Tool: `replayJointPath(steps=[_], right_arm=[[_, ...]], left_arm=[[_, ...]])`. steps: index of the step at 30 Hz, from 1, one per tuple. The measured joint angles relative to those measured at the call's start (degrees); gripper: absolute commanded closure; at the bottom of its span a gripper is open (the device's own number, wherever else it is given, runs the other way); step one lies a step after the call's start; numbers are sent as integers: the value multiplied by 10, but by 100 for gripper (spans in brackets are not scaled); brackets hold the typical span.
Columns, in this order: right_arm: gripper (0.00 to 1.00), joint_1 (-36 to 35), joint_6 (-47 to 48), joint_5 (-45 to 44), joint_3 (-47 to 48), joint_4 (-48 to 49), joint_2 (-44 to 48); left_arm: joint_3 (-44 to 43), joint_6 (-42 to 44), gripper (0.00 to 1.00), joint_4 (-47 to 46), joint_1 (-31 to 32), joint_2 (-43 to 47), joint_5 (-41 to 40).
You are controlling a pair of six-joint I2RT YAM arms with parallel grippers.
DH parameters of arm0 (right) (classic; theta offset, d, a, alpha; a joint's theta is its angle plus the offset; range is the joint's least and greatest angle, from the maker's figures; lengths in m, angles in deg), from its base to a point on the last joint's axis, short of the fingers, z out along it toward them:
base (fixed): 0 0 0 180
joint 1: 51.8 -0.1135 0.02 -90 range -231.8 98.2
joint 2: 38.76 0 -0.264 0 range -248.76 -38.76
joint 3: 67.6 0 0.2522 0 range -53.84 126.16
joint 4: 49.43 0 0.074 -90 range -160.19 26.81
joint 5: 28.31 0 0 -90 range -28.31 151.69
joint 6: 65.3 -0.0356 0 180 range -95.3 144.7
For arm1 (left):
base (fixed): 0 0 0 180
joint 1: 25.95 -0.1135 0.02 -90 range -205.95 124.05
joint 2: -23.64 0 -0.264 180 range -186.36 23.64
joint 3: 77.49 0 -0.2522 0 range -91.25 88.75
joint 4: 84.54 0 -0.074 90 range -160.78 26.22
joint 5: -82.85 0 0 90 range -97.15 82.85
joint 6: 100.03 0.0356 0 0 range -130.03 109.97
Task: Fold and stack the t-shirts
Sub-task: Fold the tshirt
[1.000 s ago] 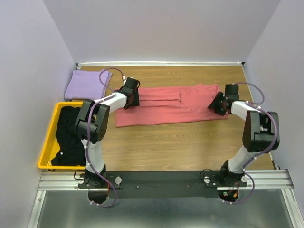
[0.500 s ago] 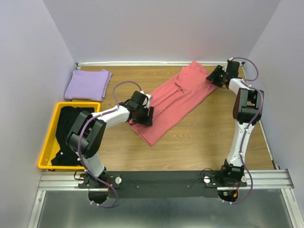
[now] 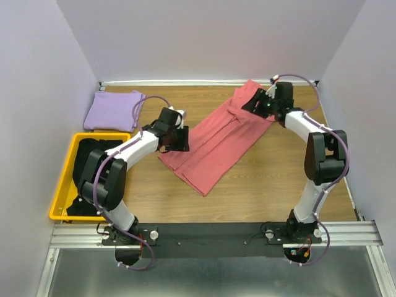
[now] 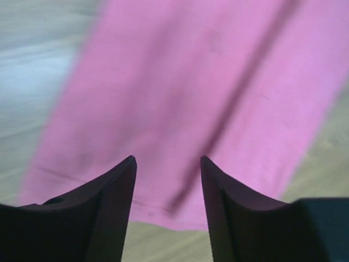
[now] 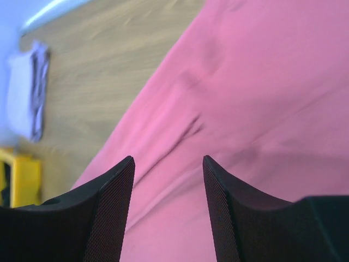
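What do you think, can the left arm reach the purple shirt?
Probably yes: the purple shirt lies close to the left pincer, with only bare table between them.

This is a robotics lab test cell: a wooden table (image 3: 266, 185) is boxed in behind and on both sides by plain pale walls (image 3: 210, 37). An aluminium rail (image 3: 74, 235) runs along the table's near edge with the left arm (image 3: 133, 148) and right arm (image 3: 300, 124) bolted to it. A yellow bin (image 3: 62, 182) sits at the table's left edge.

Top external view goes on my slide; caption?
Left end effector and right end effector over a diagonal salmon-pink t-shirt; lavender t-shirt, yellow bin of black t-shirts nearby.
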Motion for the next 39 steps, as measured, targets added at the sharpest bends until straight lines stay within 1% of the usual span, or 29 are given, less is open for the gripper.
replayJointPath(steps=[2, 6, 8, 11, 15, 17, 21, 24, 25, 26, 29, 32, 33, 35, 36, 39], right_arm=[[42, -33, -26, 8, -50, 32, 24], [43, -59, -69, 16, -124, 62, 24], [43, -56, -86, 15, -152, 72, 20], [44, -52, -97, 10, -180, 80, 18], [44, -39, -99, 1, -211, 97, 18], [44, -26, -100, 2, -222, 109, 23], [43, 37, -94, 11, -243, 119, 35], [42, 90, -76, 14, -242, 115, 37], [42, 98, -71, 14, -239, 110, 37], [42, 110, -58, 12, -232, 101, 37], [41, 116, -36, 3, -209, 71, 37], [38, 116, -25, 0, -194, 45, 47], [38, 116, -22, 0, -195, 27, 61], [37, 115, -18, -2, -198, 12, 89], [37, 115, -16, -6, -204, -1, 116], [36, 110, -12, -18, -233, -44, 215]], left_arm=[[0, -5, 46, -10, -29, -20, -22], [0, -10, 48, -17, -46, -63, -39], [9, -12, 49, -23, -44, -77, -38], [21, -19, 50, -40, -44, -74, -31], [66, -30, 51, -82, -39, -48, -15], [84, -33, 51, -98, -28, -37, -7], [115, -55, 51, -139, 22, -25, 25], [143, -87, 51, -172, 57, -12, 41], [153, -101, 50, -179, 68, -7, 43], [165, -122, 48, -186, 84, 2, 44], [176, -173, 44, -187, 127, 14, 40], [177, -244, 37, -176, 211, 19, 28], [177, -256, 35, -173, 224, 20, 23], [177, -296, 33, -154, 270, 30, 9], [177, -328, 32, -127, 292, 43, -9], [182, -385, 30, -73, 306, 92, -54]])
